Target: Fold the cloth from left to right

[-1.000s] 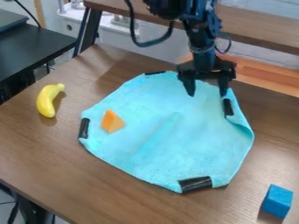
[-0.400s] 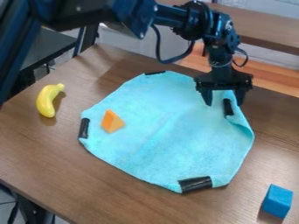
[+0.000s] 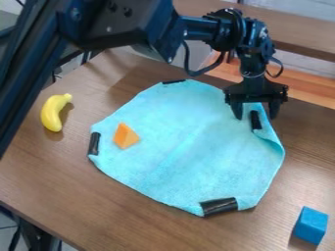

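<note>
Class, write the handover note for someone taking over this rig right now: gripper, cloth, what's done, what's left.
Gripper: open, its fingers around the black patch at the cloth's upper right.
Cloth: spread on the table, right edge curled up; orange wedge on its left part.
Done: no fold across yet.
Left: the whole right-to-left fold; the wedge may get in the way.

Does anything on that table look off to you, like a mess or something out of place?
Two small things: the cloth is curled up along its right edge, below the gripper, so it isn't flat, and an orange wedge sits on its left part, where it might hinder folding. I see no spill.
</note>
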`<act>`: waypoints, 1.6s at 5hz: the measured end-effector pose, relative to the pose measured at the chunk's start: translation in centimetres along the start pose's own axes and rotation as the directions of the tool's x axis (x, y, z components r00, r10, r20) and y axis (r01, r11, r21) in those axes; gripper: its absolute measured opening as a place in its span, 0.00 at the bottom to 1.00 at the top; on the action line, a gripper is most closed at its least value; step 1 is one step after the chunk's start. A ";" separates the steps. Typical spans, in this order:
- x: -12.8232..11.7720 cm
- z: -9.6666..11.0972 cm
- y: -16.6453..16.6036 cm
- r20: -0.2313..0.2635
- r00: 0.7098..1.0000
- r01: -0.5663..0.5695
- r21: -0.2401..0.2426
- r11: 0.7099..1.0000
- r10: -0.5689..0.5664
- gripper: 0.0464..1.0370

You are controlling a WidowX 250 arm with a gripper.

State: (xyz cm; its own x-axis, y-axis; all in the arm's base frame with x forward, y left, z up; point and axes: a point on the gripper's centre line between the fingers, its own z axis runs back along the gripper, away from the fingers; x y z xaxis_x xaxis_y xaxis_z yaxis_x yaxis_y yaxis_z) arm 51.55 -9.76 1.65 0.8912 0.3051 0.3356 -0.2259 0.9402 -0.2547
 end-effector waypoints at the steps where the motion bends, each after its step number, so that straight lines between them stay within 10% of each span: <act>1: 0.0 -0.7 0.0 0.003 1.000 0.002 0.017 1.000 -0.002 0.64; 3: 0.1 -0.9 0.2 0.015 1.000 -0.001 0.029 1.000 0.001 0.13; 4: 0.1 -0.9 0.2 0.019 1.000 0.009 0.027 1.000 -0.010 0.02; 6: -0.8 0.3 0.7 0.013 1.000 0.019 0.001 1.000 -0.019 0.00; 8: -0.8 6.1 6.9 0.015 0.999 -0.051 -0.030 0.998 0.052 0.00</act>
State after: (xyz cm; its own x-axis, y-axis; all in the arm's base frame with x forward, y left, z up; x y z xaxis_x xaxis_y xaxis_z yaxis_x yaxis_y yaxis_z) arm 46.91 -2.56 5.11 0.8724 0.3556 0.3355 -0.2596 0.9184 -0.2985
